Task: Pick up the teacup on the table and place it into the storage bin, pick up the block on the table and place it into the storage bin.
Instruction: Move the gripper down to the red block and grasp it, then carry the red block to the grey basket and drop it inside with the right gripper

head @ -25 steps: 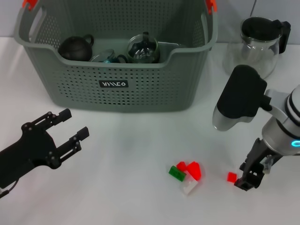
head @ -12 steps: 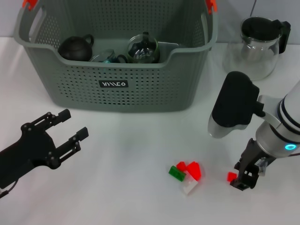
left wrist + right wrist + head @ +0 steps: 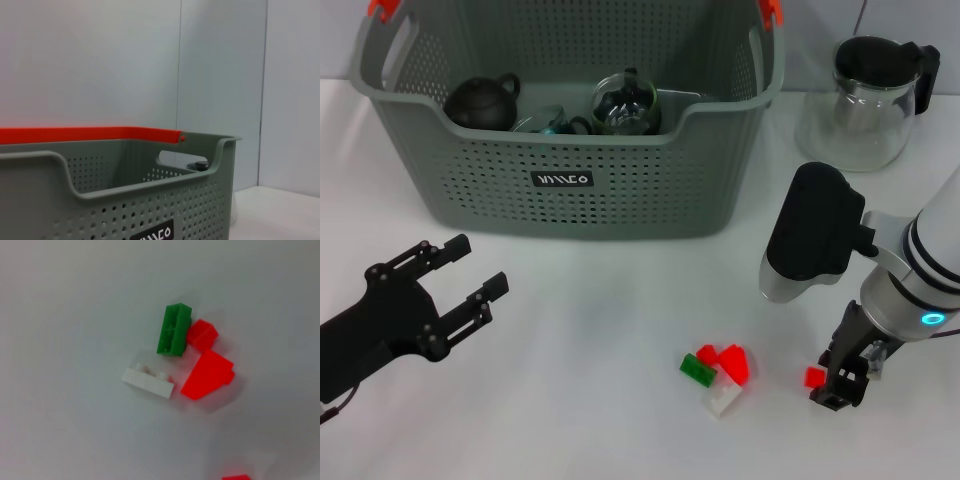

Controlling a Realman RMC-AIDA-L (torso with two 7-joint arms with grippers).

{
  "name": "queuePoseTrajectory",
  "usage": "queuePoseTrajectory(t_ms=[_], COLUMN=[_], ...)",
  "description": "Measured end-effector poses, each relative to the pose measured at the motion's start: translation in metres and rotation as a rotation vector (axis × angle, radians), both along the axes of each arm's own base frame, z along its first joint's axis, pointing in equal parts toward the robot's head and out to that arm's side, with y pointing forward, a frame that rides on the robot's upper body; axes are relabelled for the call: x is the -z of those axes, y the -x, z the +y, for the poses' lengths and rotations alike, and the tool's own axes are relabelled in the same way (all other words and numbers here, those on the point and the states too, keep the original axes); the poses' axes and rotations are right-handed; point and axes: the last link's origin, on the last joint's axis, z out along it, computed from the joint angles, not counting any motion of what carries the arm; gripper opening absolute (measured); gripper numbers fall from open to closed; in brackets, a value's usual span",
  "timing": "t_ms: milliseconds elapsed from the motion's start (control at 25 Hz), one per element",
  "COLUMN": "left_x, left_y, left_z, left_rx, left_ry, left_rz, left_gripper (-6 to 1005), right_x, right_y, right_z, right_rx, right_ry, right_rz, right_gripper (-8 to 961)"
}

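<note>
Touching small red block point(image 3: 814, 377), right gripper point(image 3: 839, 385) low on table, grip unclear, left gripper point(image 3: 468, 270) open, idle.

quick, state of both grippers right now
Left gripper: open, empty, over the table.
Right gripper: beside the lone red block; cannot be told.

Glass jug point(image 3: 868, 100) with black lid stands on table point(image 3: 600, 330).

Black left gripper point(image 3: 470, 270); white-and-black right arm point(image 3: 910, 270), cyan ring light.
</note>
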Motion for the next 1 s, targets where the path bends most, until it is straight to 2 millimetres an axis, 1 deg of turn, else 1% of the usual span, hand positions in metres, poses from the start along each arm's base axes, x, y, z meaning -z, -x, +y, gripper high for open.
queuePoseTrajectory(t_ms=[240,640,840,1000], left_x=[0.0016,0.0021,0.002,0.0018], left_y=[0.002,0.0021,0.0026,0.0027], left_z=[-0.0001,-0.0007,-0.0014,-0.0014], left_rx=[-0.013,-0.014,-0.016,-0.016], left_ry=[0.004,0.006,0.005,0.004], left_rz=[0.009,0.008,0.008,0.007], left_gripper=[630,628,628,629], right_x=[0.0015,0.0033,0.0038,0.0043], right_y=[-0.0015,-0.0031,-0.0021,-0.0001], right_z=[0.0008,0.0006,0.0002,-0.0015], right_rx=[0.007,0.017,0.019,0.025], right_ry=[-0.008,-0.005,-0.001,0.01], right_rz=[0.0,-0.003,0.002,0.016], right_gripper=[417,288,289,265])
